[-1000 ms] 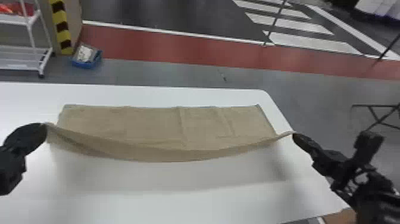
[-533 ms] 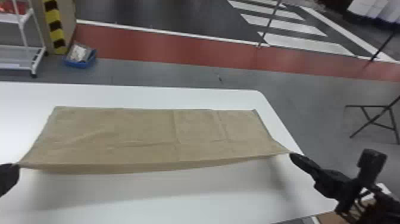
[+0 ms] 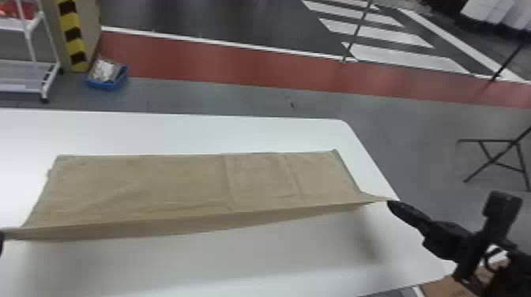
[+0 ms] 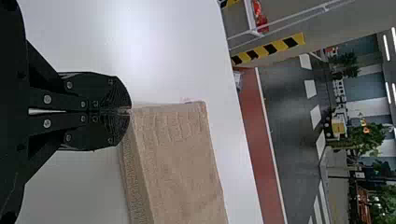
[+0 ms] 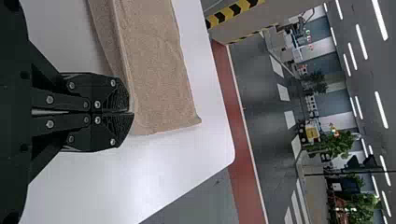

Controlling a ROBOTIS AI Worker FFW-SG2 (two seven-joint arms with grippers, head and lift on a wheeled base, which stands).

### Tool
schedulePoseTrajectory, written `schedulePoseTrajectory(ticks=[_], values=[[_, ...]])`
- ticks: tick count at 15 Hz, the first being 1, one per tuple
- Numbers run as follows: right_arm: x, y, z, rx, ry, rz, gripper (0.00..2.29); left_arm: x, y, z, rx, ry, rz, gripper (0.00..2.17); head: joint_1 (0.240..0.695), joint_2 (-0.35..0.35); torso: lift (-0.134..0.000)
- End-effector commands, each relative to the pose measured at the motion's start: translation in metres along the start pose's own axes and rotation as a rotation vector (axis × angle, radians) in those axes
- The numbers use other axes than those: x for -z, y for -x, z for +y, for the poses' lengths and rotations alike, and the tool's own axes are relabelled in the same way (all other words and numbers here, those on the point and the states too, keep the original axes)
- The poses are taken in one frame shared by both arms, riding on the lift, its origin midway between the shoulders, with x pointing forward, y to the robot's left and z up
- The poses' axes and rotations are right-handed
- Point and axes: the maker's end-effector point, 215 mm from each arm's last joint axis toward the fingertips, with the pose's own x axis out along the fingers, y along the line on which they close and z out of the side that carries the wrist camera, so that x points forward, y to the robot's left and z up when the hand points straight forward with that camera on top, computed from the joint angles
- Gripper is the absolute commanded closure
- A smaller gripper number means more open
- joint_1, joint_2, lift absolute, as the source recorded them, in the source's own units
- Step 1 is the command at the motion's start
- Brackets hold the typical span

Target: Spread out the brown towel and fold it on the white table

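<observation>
The towel (image 3: 166, 181) lies spread long on the table (image 3: 221, 272), near edge raised, its corners clamped in the left pincer (image 4: 130, 111) and right pincer (image 5: 131, 112). Spreading looks nearly done, perhaps one fold too, layers being unclear; lowering and further folding remain.

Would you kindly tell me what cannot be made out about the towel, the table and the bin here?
- Layers beneath the brown towel's top: head view, covered by that top.
- Cloth pinched in the left gripper: left wrist view, hidden between the fingers.
- Cloth pinched in the right gripper: right wrist view, likewise hidden.
- The white table's left end: head view, cut off by the left edge.
- The blue bin's contents: head view, too small to identify.
</observation>
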Motion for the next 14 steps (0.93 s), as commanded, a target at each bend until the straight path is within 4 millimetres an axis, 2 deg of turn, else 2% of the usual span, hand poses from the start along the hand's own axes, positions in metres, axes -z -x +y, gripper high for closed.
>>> schedulePoseTrajectory(ticks=[1, 4, 6, 8, 10, 14], values=[[-0.013, -0.027, 0.007, 0.001, 0.0, 0.008, 1.59, -0.017, -0.029, 0.007, -0.018, 0.008, -0.041, 1.65, 0.695, -0.31, -0.124], [-0.034, -0.074, 0.023, -0.013, 0.004, -0.007, 1.59, -0.043, -0.062, 0.008, -0.026, 0.028, -0.103, 1.65, 0.695, -0.264, -0.124], [-0.053, -0.102, 0.03, -0.02, 0.001, -0.018, 1.59, -0.064, -0.071, 0.008, -0.02, 0.023, -0.132, 1.65, 0.695, -0.241, -0.124], [-0.068, -0.12, 0.03, -0.018, -0.018, -0.029, 1.58, -0.076, -0.08, 0.015, -0.026, 0.024, -0.132, 1.64, 0.695, -0.223, -0.124], [-0.071, -0.135, 0.029, -0.001, -0.021, -0.016, 1.58, -0.085, -0.095, 0.024, -0.026, 0.03, -0.128, 1.64, 0.695, -0.211, -0.124], [-0.054, -0.156, 0.029, 0.011, -0.027, 0.026, 1.58, -0.083, -0.129, 0.035, -0.039, 0.04, -0.079, 1.64, 0.695, -0.184, -0.124]])
